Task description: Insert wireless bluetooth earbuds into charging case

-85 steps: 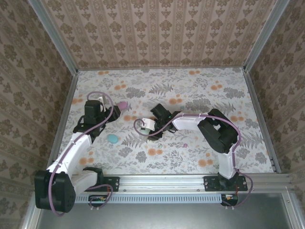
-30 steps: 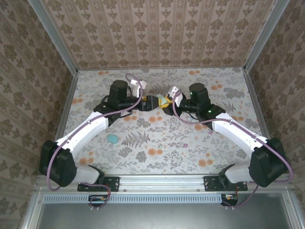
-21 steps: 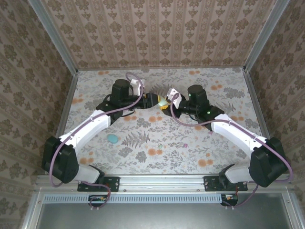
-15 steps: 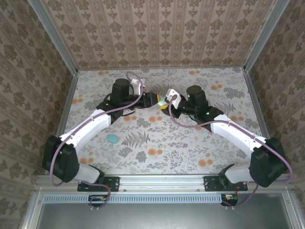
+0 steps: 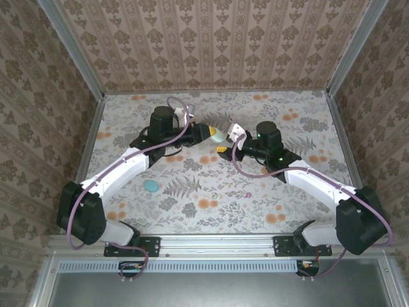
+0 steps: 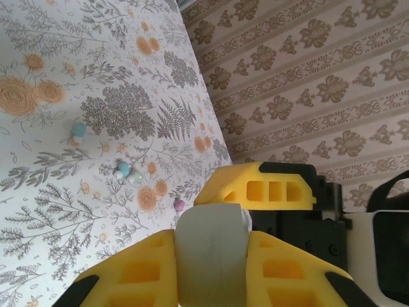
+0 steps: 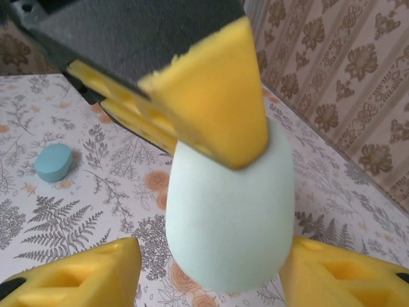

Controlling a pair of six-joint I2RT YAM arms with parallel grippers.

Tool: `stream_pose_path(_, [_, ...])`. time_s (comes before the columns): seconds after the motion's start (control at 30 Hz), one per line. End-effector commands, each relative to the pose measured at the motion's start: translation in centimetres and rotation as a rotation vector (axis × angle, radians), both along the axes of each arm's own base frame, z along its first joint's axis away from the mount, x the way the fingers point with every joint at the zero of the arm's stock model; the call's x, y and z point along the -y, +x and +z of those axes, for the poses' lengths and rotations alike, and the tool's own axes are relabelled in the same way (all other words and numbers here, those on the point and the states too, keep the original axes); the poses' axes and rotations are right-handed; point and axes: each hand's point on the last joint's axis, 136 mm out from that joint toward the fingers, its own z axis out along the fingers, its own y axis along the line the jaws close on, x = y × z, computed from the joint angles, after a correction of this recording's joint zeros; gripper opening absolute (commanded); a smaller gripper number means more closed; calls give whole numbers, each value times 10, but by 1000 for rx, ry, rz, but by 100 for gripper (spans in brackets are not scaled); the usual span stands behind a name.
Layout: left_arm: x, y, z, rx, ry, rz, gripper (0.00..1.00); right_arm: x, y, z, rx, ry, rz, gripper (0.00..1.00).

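**Case aloft in my left end effector**

My left end effector (image 5: 206, 133) was clamped on the case (image 5: 216, 134), holding it in the air above the far middle of the counter (image 5: 268, 204). My right end effector (image 5: 223, 148) had its jaws apart, flanking the case's wide end without gripping it. The case looked light, hard and smooth. I judged that its egg shape would squirt out of my pads if pinched on the taper. I'd take it across the widest belly, leaving the opening end free.
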Motion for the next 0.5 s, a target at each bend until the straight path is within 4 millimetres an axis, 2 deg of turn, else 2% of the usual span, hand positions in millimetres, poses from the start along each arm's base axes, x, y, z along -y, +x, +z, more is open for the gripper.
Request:
stream_pose_path(0.0, [-1,-6,25,9,-85,2,14,-2,-6,27,101,118,87,61])
stream_pose_path(0.1, [-1,-8,27,-9,-105,4,14,2,0,36,116,170,83,61])
stream_pose_path(0.23, [-3,-8,24,-31,-115,16,14,-4,-7,47,146,196,163,60])
stream_pose_path(0.47, [-3,-8,32,-31,-147,15,15,-9,-5,47,146,201,194,57])
